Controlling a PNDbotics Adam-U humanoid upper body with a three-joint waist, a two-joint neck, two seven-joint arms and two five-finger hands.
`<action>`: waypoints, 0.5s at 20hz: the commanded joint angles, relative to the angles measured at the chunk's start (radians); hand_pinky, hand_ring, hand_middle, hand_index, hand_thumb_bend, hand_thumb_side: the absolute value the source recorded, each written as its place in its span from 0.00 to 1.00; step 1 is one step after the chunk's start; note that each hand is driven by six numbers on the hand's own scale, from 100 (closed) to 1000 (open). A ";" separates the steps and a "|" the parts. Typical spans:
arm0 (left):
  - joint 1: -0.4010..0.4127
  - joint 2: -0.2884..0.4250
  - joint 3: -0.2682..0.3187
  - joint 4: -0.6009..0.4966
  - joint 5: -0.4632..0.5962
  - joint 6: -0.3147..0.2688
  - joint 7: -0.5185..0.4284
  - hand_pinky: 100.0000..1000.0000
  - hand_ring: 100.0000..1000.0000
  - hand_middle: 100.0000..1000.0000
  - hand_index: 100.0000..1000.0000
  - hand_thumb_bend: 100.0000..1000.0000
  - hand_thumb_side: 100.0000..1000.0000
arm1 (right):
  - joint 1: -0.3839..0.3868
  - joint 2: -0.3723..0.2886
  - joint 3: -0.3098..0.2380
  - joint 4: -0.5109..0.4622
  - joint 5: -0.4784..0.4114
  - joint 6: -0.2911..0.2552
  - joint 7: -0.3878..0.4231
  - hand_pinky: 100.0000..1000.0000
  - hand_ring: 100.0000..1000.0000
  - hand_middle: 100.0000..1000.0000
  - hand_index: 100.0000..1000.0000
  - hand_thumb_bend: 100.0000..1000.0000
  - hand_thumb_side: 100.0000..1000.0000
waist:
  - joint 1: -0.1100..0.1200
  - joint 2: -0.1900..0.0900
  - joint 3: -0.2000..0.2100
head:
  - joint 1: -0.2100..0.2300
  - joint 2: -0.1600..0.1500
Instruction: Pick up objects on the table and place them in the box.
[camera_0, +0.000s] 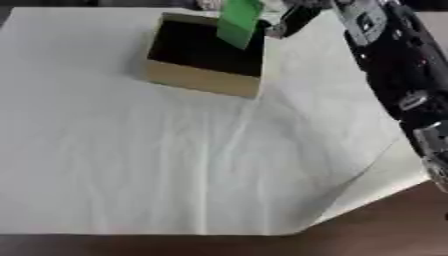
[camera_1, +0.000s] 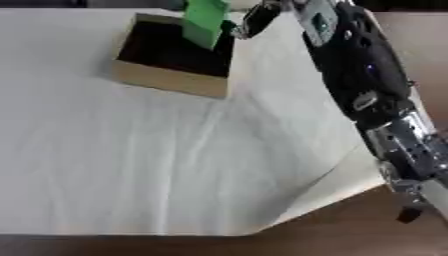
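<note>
Right hand (camera_0: 293, 17) lets go of green block (camera_0: 239, 20), tilted over box (camera_0: 206, 80)'s far right; release drops it inside.

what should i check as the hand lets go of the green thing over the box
1. Green object held by the right hand: no, the hand's fingers are letting it go, though the grip itself is blurred.
2. Object over the box opening: ok, its lower end overlaps the dark interior near the far right corner.
3. Object clear of the box rim: cannot tell, the height above the rim is not readable from these views.
4. Box upright and open: ok, it sits flat on the white sheet.
5. Room inside the box: cannot tell, the interior is dark.
6. Left hand out of the way: ok, it shows in neither view.
</note>
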 joint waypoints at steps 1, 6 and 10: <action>-0.017 0.006 -0.002 -0.019 0.011 -0.002 -0.010 0.80 0.69 0.71 0.92 0.00 0.90 | -0.026 0.003 0.014 0.015 0.053 -0.006 -0.048 0.98 0.96 0.93 0.70 0.00 0.00 | 0.003 -0.016 0.004 | -0.009 0.008; -0.021 0.004 -0.006 -0.019 0.017 -0.004 -0.017 0.80 0.69 0.71 0.92 0.00 0.90 | -0.020 0.023 0.030 0.059 0.123 0.018 -0.112 0.98 0.97 0.95 0.91 0.00 0.00 | 0.003 -0.016 0.008 | -0.016 0.010; -0.020 0.003 -0.006 -0.019 0.017 -0.003 -0.018 0.80 0.69 0.71 0.92 0.00 0.90 | -0.013 0.032 0.020 0.092 0.180 0.064 -0.167 0.98 0.97 0.96 0.98 0.00 0.00 | 0.002 -0.016 0.005 | -0.017 0.007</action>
